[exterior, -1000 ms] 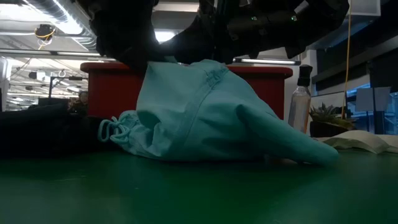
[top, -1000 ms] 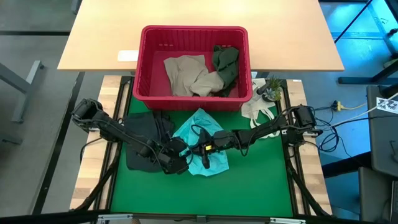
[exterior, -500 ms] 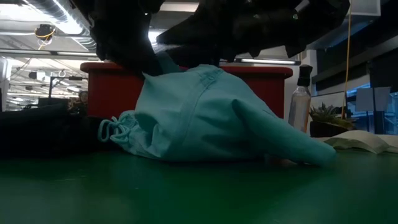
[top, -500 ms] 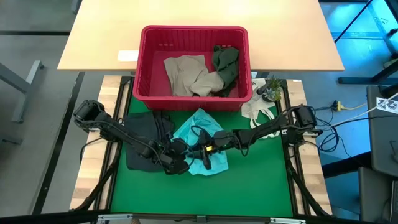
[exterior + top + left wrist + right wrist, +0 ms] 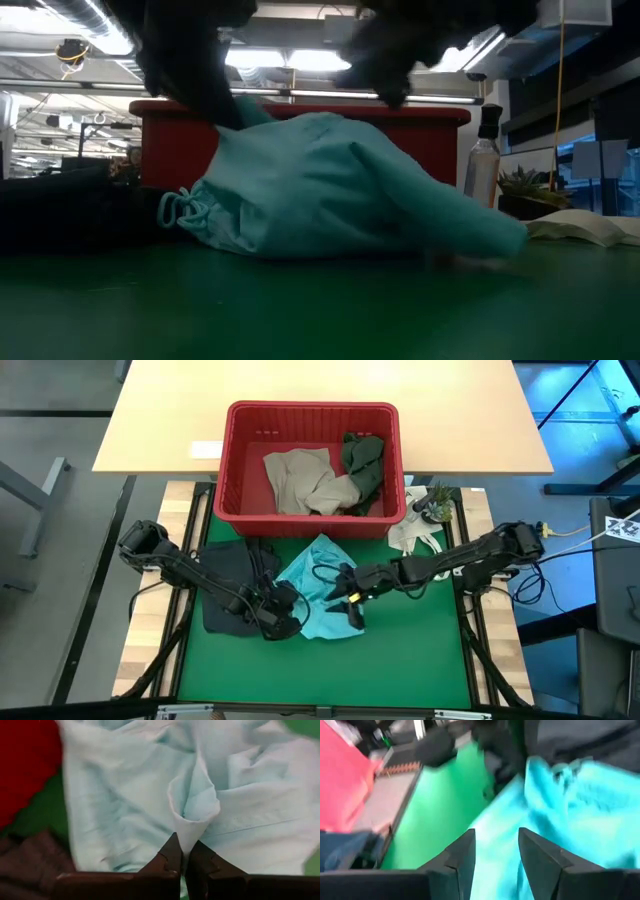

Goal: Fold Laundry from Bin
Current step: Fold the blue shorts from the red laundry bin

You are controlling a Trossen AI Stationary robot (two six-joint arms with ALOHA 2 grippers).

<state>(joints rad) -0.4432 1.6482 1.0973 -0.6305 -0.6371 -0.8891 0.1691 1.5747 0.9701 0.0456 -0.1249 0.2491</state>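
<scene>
A light teal garment (image 5: 318, 582) lies bunched on the green mat (image 5: 400, 660) in front of the red bin (image 5: 312, 407). It shows as a mound in the low view (image 5: 330, 190), with its drawstring end (image 5: 180, 208) on the mat. My left gripper (image 5: 289, 619) is at its near left edge, shut on it. My right gripper (image 5: 348, 598) hovers open over the garment's right part, with nothing between its fingers (image 5: 495, 855). A black garment (image 5: 232, 592) lies flat on the mat to the left. A beige garment (image 5: 298, 478) and an olive one (image 5: 362, 460) lie in the bin. My left gripper pinches a raised fold (image 5: 191, 820) of the teal garment between its two fingertips. It comes slanting down from the table's left. The cloth stands up from the fingers as a small cone. The rest of the garment lies slack on the mat.
A white cloth bag (image 5: 415, 535) and a small potted plant (image 5: 437, 502) sit at the mat's far right corner. A spray bottle (image 5: 482, 160) stands there too. A light wooden table (image 5: 180, 420) holds the bin's far part.
My left gripper has shut on a fold of the teal garment without shifting. My right gripper has opened, let go of the garment, and risen back toward the table's right edge. The garment's peak has sagged and its right end has slumped.
</scene>
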